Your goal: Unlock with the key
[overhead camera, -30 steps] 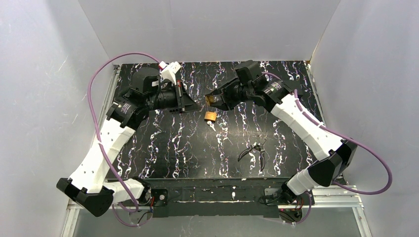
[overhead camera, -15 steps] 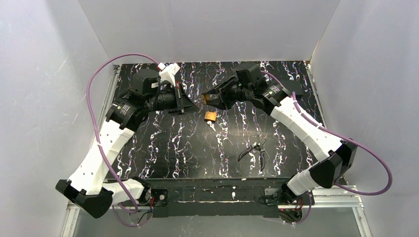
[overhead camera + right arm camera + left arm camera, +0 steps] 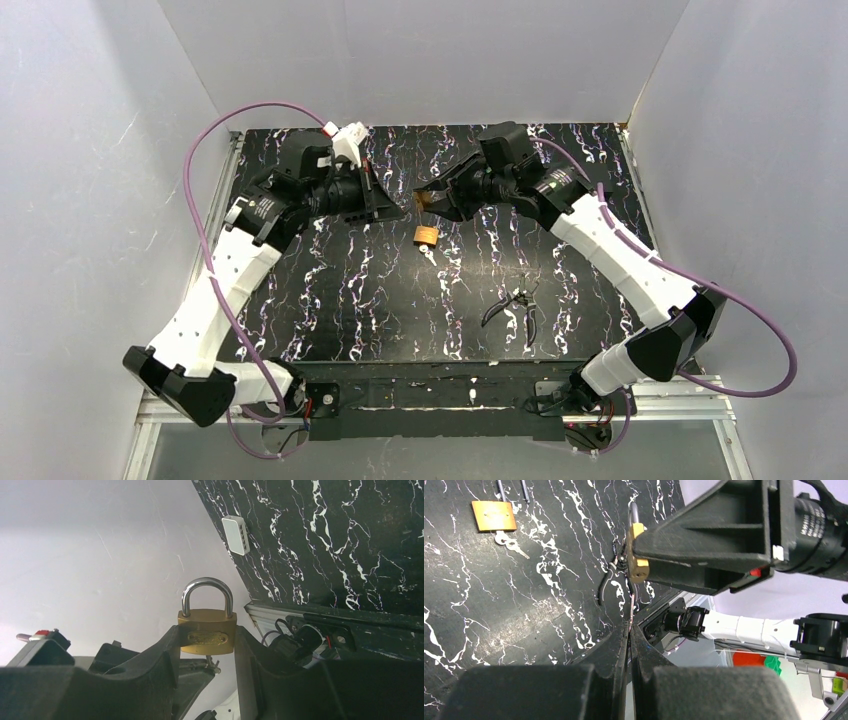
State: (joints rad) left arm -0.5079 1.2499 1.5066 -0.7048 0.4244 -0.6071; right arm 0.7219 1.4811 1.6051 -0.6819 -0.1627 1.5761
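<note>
Above table [image 3: 330, 290], right tool [image 3: 207, 636] clamping padlock [image 3: 207, 625], second padlock [image 3: 426, 236] below, left tool [image 3: 629, 628] pinching key [image 3: 631, 605], one pliers [image 3: 513, 303].

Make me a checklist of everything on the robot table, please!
Surface: black table, white veins.
Job's things: key pinched by left gripper, tip under held padlock; second padlock lies on table, small keys at its base.
Clutter: pliers on table.
Grippers: left shut on key; right gripper shut on held padlock.
Cables: purple cables loop from both arms.
Surroundings: white walls.
</note>
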